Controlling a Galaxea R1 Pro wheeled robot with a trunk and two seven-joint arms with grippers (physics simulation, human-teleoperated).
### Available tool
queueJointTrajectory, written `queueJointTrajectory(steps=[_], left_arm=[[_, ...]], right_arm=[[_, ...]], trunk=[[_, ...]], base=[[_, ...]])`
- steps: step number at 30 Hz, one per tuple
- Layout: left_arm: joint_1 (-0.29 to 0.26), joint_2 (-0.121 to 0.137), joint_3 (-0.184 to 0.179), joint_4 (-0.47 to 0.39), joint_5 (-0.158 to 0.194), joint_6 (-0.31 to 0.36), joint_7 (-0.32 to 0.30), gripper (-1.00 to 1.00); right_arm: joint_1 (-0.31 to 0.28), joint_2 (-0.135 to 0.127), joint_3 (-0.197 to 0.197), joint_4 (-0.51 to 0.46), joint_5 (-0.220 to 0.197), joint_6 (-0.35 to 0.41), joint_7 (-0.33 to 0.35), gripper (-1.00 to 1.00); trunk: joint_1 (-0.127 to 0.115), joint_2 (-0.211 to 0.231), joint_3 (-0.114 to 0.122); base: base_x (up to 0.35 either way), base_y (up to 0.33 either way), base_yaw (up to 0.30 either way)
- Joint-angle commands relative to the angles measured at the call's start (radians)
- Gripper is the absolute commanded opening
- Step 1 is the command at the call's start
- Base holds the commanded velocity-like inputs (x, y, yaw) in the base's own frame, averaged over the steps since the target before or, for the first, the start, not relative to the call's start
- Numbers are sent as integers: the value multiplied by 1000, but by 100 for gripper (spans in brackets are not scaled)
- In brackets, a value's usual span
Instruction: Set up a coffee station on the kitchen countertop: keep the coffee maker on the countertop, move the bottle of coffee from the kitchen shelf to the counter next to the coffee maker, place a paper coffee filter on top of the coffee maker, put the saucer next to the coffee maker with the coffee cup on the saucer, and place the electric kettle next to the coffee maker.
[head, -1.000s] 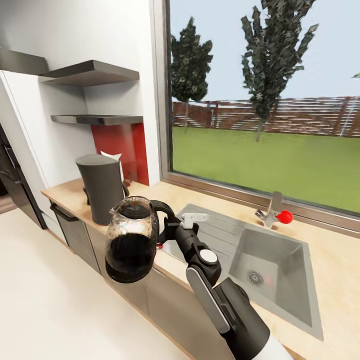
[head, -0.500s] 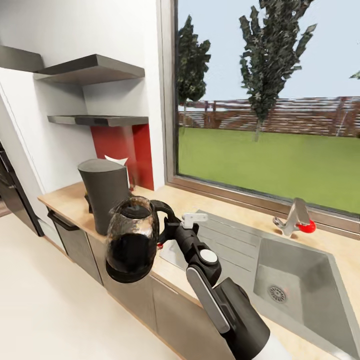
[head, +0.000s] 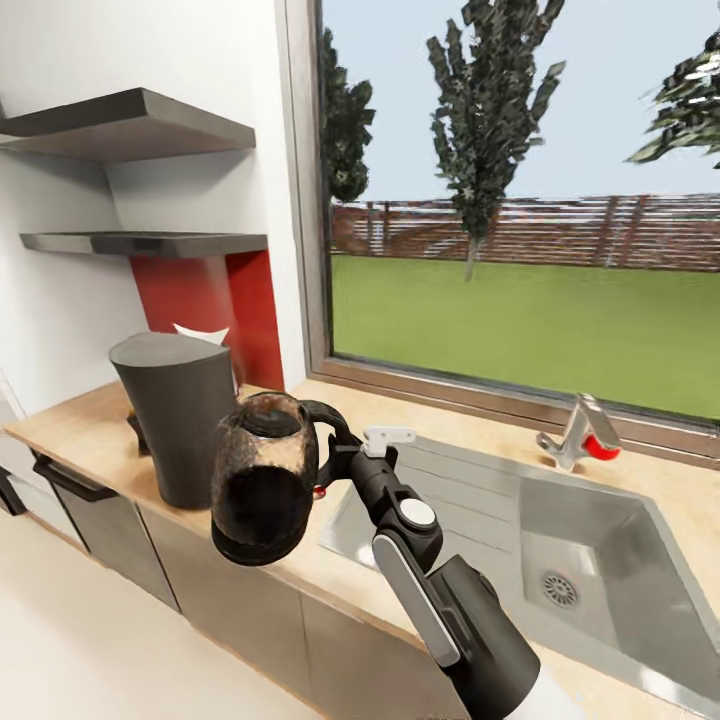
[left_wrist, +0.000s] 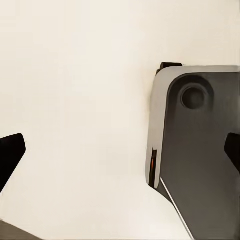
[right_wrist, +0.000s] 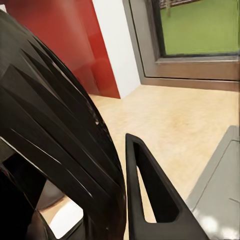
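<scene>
The right arm reaches forward from the lower middle of the head view, and its tool (head: 335, 462) is clamped on the black handle of the electric kettle (head: 262, 478), a round glass kettle that looks dark inside. The kettle hangs in the air at the front edge of the counter (head: 80, 425), tilted a little, with its lid toward the window (head: 520, 200).

Just behind and to the left of the kettle, the coffee maker (head: 178, 415), a tall dark grey cylinder, stands on the counter before a red wall panel (head: 200, 300). A white paper coffee filter (head: 200, 333) peeks up behind its top. Two dark shelves (head: 140, 243) hang above.

To the right, a steel sink (head: 590, 560) with a faucet (head: 578, 432) is set into the counter.

In the left wrist view, the left tool's (left_wrist: 120, 155) dark fingertips (left_wrist: 9, 154) stand wide apart over pale floor (left_wrist: 75, 75).
</scene>
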Motion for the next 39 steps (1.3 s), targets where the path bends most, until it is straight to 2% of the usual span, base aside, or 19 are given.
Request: queueJointTrajectory(steps=[1,5,11,20,23,24,26,28,29,30,31,35,39], left_arm=[[-1,-2,7,2,1,-3,-5,100],[-1,-12,7,1,-1,-4,-2,100],[-1,-13,7,1,-3,-5,-2,100],[-1,-10,5,0,-5,-5,-1,100],[-1,-11,3,0,-6,-5,-1,100],[-1,-11,2,0,-6,-5,-1,100],[-1,-12,1,1,-6,-5,-3,100],[0,-12,1,2,-6,-4,-6,100],[0,-12,1,2,-6,-3,-4,100],[1,-12,1,2,-6,-2,-3,100],[1,-12,1,2,-6,-2,-3,100],[1,-10,2,2,-5,-2,-2,100],[1,-10,2,2,-5,-1,-1,100]], right_arm=[[-2,0,2,-1,-6,1,-7,-100],[-2,0,2,-1,-6,1,-7,-100],[-2,0,2,-1,-6,2,-7,-100],[-2,0,-7,24,-1,-2,-12,-100],[-2,-5,-52,59,1,-3,-13,-100],[-2,-8,-77,66,1,-3,-13,-100],[-9,-13,-145,76,29,-3,-14,-100],[-31,-13,-190,83,69,-4,-14,-100],[-67,-13,-232,102,107,-5,-15,-100],[-86,-13,-241,109,115,-5,-18,-100],[-100,-13,-244,113,118,-4,-26,-100],[-210,-8,-248,193,120,-7,-187,-100],[-288,-5,-248,287,121,-9,-222,-100]], trunk=[[1,-3,-2],[1,-3,-2],[1,-3,-2],[1,-3,-2],[1,-3,-2],[1,-3,-2],[1,-3,-1],[1,-3,-1],[1,-3,-1],[1,-3,-1],[1,-3,-1],[1,-3,-1],[1,-3,-1]], base=[[-55,334,-267],[-124,301,-267],[-222,203,-267],[-15,14,-213],[0,0,-24],[0,0,-9],[0,0,-4],[0,0,-2],[0,0,0],[0,0,0],[0,0,0],[0,0,0],[0,0,0]])
